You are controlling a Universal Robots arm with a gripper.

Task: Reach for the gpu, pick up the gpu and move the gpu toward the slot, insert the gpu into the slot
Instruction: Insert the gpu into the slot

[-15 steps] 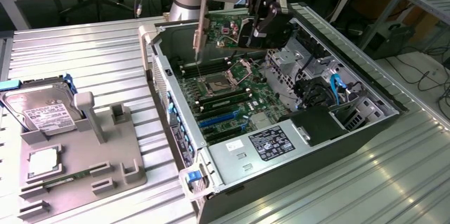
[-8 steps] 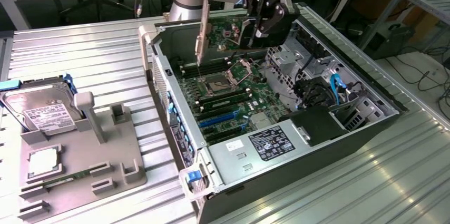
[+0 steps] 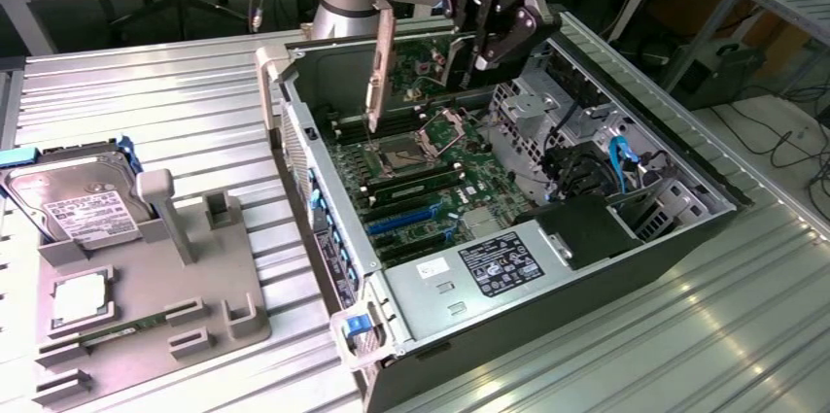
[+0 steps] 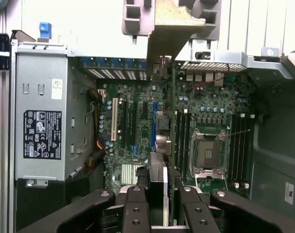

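The gpu (image 3: 380,68) is up in the air over the open computer case (image 3: 674,238), hanging edge-on with its silver bracket facing the exterior view's left. Its body is partly hidden behind the gripper (image 3: 483,44), which is closed partway and clamped on the card. In the wrist view the gpu (image 4: 163,141) is just a thin strip running away between the fingers (image 4: 136,213), so the fan side is hard to make out. That view does look straight down on the motherboard (image 4: 138,121), showing the expansion slots and the CPU socket (image 4: 208,150). The exterior view adds the hard drive (image 3: 78,204) and memory stick (image 3: 123,327) on a grey holder on the tabletop (image 3: 169,102), well apart from the case.
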